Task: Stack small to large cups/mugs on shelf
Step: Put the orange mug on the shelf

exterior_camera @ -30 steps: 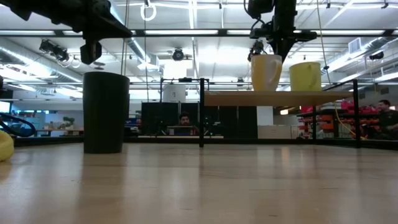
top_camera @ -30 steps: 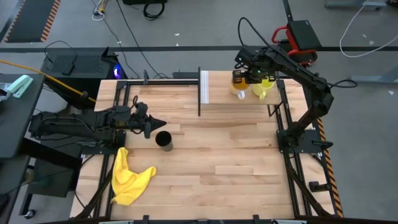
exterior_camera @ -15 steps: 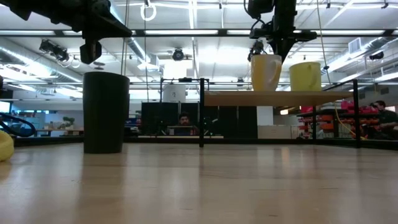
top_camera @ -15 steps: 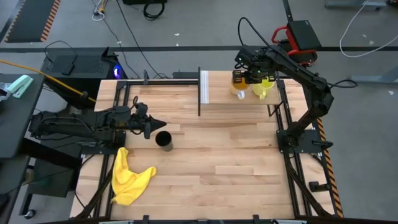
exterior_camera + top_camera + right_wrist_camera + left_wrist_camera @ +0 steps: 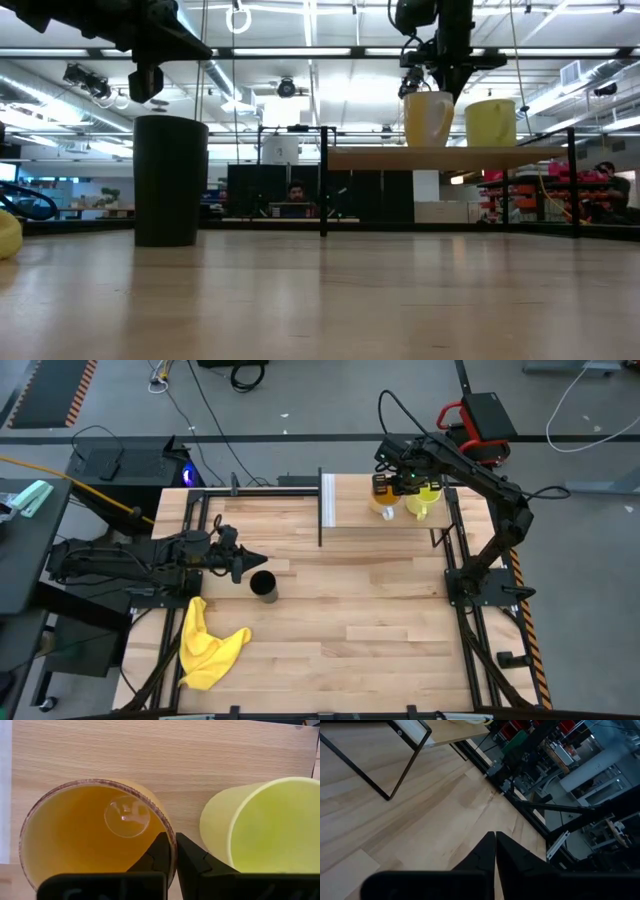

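Observation:
The orange mug (image 5: 383, 488) (image 5: 428, 118) and the yellow-green mug (image 5: 422, 500) (image 5: 491, 122) stand upright side by side on the pale shelf board (image 5: 360, 512) (image 5: 450, 157). My right gripper (image 5: 174, 851) (image 5: 443, 88) is directly above the orange mug, shut on its rim. The black tumbler (image 5: 264, 585) (image 5: 171, 180) stands upright on the tabletop at the left. My left gripper (image 5: 260, 559) (image 5: 495, 845) is shut and hovers just beyond the tumbler on its far side, touching nothing. My right gripper pinches the orange mug's rim (image 5: 171, 836) on the side facing the yellow-green mug. One finger (image 5: 159, 851) is inside the mug and the other (image 5: 192, 856) outside. The fingers come from above, pointing down. The mug stands upright with its base on the shelf board.
A yellow cloth (image 5: 205, 645) lies crumpled near the table's near-left corner. The shelf's white end panel (image 5: 327, 500) and a dark post (image 5: 324, 180) stand at the shelf's left end. Bare tabletop (image 5: 360, 610) fills the middle and right.
My right arm's wrist has stayed in place above the shelf. The orange mug has stayed in place on the board.

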Controlling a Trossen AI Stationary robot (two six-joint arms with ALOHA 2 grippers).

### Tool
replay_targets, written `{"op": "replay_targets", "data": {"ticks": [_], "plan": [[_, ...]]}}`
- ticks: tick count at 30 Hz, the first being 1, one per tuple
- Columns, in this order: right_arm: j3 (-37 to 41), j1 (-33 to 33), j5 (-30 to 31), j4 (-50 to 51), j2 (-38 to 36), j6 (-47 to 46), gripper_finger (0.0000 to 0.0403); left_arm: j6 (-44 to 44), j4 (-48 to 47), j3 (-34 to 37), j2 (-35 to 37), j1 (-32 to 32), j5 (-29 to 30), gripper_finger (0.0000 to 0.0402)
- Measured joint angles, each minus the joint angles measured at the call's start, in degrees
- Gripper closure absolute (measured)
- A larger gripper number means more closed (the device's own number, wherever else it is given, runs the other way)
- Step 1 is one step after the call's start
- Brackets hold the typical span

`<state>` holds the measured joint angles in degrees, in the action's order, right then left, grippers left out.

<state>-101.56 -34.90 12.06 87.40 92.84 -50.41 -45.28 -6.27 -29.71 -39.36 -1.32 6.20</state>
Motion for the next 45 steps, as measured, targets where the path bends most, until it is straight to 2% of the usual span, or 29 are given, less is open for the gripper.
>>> {"op": "replay_targets", "data": {"ticks": [6,13,23,36,45], "plan": [[0.0,-0.32,-0.09,0.06,-0.02,0.59,0.0372,0.76,0.01,0.0,0.0,0.0,0.02,0.0389],[0.0,-0.34,0.02,0.04,0.0,1.04,0.0343,0.9,0.01,0.0,0.01,0.0,0.02,0.0378],[-1.52,-0.34,0.0,0.22,0.0,2.18,0.0309,0.92,-0.01,0.0,0.01,0.0,0.02,0.0389],[-8.24,-0.32,0.13,2.6,-0.11,2.58,0.0308,0.92,-0.01,0.0,0.0,0.01,0.02,0.0376],[-10.51,0.88,0.09,2.64,-4.04,4.17,0.0319,0.7,-0.01,0.0,0.01,0.02,0.02,0.0384]]}}
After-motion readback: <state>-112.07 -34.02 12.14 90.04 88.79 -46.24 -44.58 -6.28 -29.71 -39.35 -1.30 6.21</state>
